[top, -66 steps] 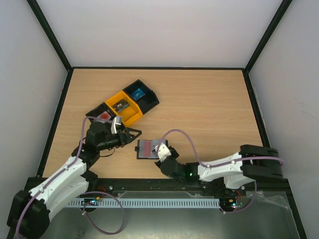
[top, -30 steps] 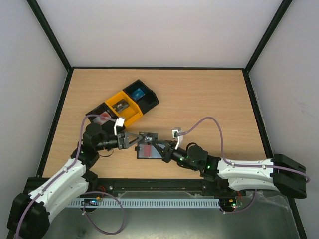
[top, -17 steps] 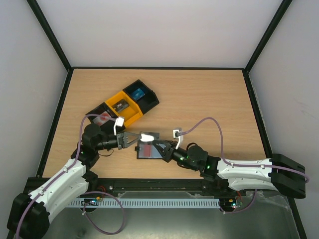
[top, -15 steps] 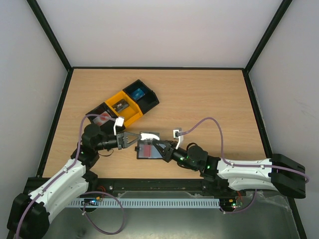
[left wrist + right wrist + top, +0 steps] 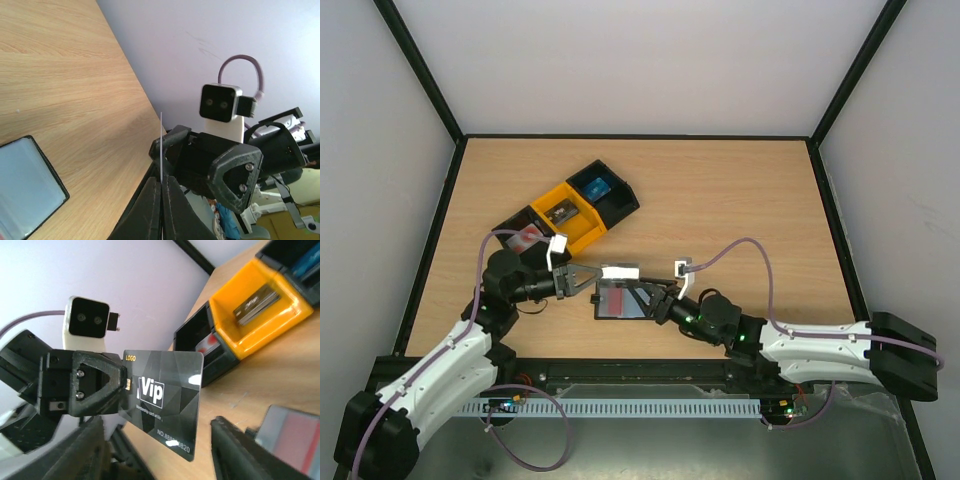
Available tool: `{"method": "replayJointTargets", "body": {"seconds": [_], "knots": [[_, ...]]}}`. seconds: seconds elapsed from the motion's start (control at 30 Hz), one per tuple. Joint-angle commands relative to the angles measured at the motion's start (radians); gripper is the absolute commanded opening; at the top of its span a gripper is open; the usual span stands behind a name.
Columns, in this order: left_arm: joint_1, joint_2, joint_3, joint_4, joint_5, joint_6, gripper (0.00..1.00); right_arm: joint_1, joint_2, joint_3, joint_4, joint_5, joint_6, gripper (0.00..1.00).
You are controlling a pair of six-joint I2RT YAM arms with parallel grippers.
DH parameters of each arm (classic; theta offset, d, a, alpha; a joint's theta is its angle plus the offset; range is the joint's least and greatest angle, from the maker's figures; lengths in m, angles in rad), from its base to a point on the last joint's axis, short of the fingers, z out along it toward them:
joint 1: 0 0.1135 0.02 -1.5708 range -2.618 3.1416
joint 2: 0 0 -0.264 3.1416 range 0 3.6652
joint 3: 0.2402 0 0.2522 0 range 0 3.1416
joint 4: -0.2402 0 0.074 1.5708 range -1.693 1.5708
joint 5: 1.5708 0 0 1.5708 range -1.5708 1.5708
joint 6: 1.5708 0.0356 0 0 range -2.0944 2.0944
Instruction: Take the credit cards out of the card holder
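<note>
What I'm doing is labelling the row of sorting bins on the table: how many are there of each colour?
Black bins: 2
Yellow bin: 1
Total: 3

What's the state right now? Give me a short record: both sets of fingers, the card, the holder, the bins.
left fingers: shut on one edge of the black card
right fingers: open, spread, not gripping the card
black card: held off the table, printed face toward the right wrist camera
holder: lying open on the table, a dark red card showing in it
bins: yellow bin holds a grey card, far black one a blue card, near black one something red
</note>
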Motion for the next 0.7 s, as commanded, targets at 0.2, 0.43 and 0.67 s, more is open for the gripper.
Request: {"method": "replayJointTargets", "body": {"seconds": [0.2,0.43,0.67], "knots": [[0.010,-0.054,0.055,-0.266,-0.256,0.105,0.03,0.000,-0.042,-0.019,-0.151,0.177,0.050,0.86],[0.036,-0.050,0.147,-0.418,-0.466,0.153,0.03,0.000,-0.036,-0.004,-0.221,0.211,0.010,0.98],[0.088,0.016,0.226,-0.476,-0.704,0.118,0.03,0.000,-0.011,0.064,-0.370,0.233,-0.030,0.98]]}}
